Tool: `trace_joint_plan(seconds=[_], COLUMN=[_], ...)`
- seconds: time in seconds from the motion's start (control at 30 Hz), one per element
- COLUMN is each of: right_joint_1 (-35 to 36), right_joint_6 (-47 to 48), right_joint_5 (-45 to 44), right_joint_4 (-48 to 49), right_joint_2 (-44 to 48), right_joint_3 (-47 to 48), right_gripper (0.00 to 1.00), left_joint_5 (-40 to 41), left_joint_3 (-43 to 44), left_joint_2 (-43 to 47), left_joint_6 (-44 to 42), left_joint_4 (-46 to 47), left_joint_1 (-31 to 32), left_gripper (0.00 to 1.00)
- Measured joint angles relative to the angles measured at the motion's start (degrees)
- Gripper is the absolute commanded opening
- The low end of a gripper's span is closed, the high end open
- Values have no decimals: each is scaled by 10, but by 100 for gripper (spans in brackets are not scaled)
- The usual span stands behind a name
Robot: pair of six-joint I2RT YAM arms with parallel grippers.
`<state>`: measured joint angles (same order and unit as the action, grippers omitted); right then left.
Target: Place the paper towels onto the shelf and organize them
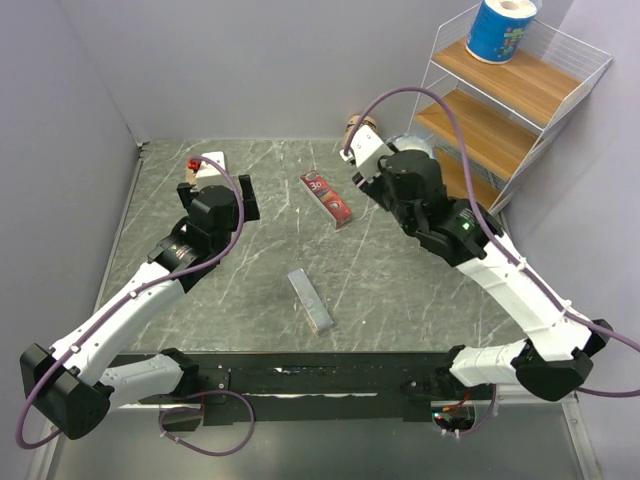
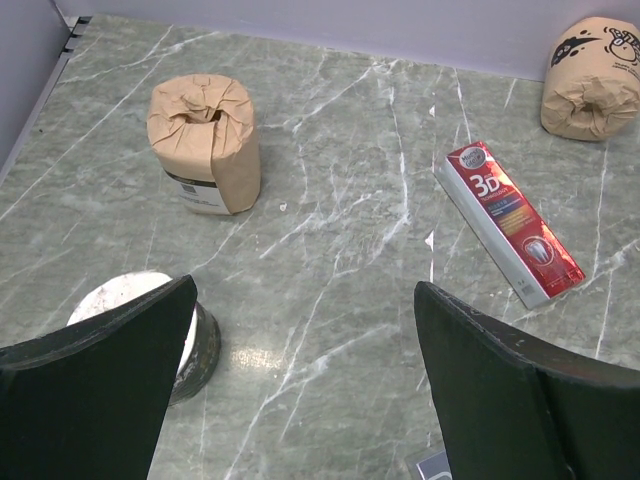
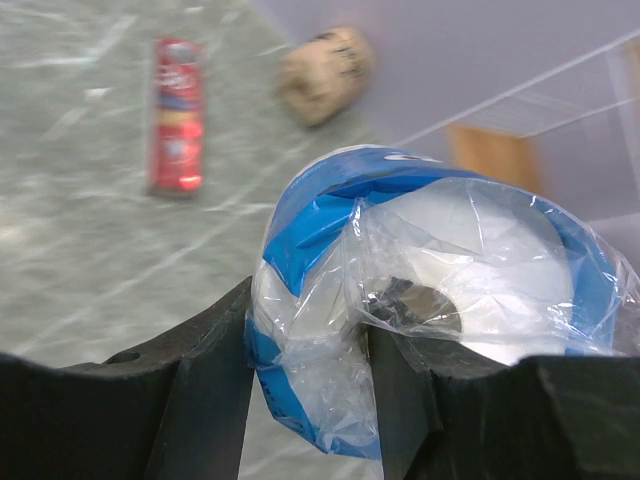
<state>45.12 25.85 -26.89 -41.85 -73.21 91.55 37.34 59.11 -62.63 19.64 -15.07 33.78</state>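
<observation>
Right gripper (image 3: 305, 370) pinched on blue roll (image 3: 330, 200) — one finger in the core, one outside the wrap (core end faces the wrist camera). Roll looks lifted, just beside the shelf (image 1: 520, 85), which lies far-right of the hand — right arm clearly nearer. Second blue roll (image 1: 503, 30) stands on the top tier. Left gripper (image 2: 305, 330) wide open, empty, tan roll (image 2: 203, 145) ahead of it.

Centre-frame roll (image 3: 322, 222) is showing blue-and-clear wrap. Upper-left roll (image 2: 205, 145) is wearing tan paper. Packet (image 2: 510, 225) is reading red. Table (image 2: 330, 120) is showing grey-green, white-veined marble.
</observation>
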Motion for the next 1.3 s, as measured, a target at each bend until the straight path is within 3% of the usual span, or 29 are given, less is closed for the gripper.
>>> trace_joint_plan(seconds=[0.2, 0.47, 0.83, 1.3], right_joint_1=[-34, -193, -285, -354], right_joint_6=[163, 268, 312, 317], right_joint_5=[-42, -22, 24, 66], right_joint_4=[62, 95, 111, 125], right_joint_2=[9, -31, -109, -178], right_joint_3=[12, 112, 223, 268], right_gripper=[31, 31, 33, 34], left_joint_5=[0, 0, 0, -2], left_joint_3=[0, 0, 0, 0], left_joint_2=[0, 0, 0, -9], left_joint_6=[2, 7, 8, 8], left_joint_4=[-3, -4, -5, -7], left_joint_1=[0, 0, 0, 0], left_gripper=[96, 96, 97, 97])
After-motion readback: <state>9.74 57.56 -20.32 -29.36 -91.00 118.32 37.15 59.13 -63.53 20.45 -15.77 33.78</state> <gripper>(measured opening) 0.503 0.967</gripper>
